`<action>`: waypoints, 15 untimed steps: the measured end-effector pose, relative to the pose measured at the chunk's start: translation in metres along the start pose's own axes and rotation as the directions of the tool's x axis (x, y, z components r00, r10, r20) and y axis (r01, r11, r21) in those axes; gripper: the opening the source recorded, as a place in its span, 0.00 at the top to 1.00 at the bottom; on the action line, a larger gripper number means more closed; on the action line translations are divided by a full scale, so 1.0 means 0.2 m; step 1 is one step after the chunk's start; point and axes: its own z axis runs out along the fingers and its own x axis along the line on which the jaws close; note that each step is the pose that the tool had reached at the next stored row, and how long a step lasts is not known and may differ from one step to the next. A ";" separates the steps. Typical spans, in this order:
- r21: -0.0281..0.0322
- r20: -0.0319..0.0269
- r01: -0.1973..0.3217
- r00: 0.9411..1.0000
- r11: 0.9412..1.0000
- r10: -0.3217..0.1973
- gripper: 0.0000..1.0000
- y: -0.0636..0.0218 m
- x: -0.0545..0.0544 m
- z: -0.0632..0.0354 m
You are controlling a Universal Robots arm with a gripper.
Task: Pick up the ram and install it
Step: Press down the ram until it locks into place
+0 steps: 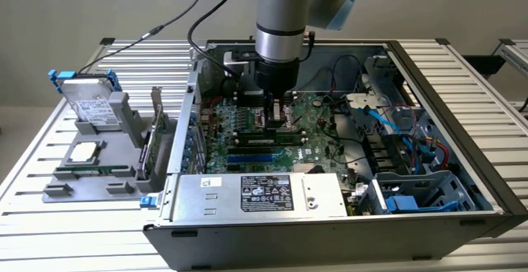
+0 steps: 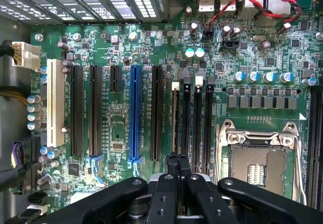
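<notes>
The ram (image 2: pixel 174 119) stands edge-on in the outermost of the black memory slots, next to the empty CPU socket (image 2: pixel 257 166). In the exterior view it is a thin green strip (image 1: pixel 268 139) lying across the motherboard. My gripper (image 2: pixel 177 159) is shut, its two black fingertips pressed together with nothing between them, directly over about the middle of the ram. I cannot tell whether the tips touch it. From outside, the gripper (image 1: pixel 279 119) reaches straight down into the open computer case, just above the board.
A blue expansion slot (image 2: pixel 135 113) and several black ones lie beside the memory slots. The power supply (image 1: pixel 259 191) fills the case's front, with blue cables (image 1: pixel 396 120) at the exterior view's right. A grey fixture holding a hard drive (image 1: pixel 91 105) stands outside, at that view's left.
</notes>
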 end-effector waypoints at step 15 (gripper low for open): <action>-0.001 0.004 0.000 1.000 1.000 0.000 0.90 -0.066 0.02 -0.040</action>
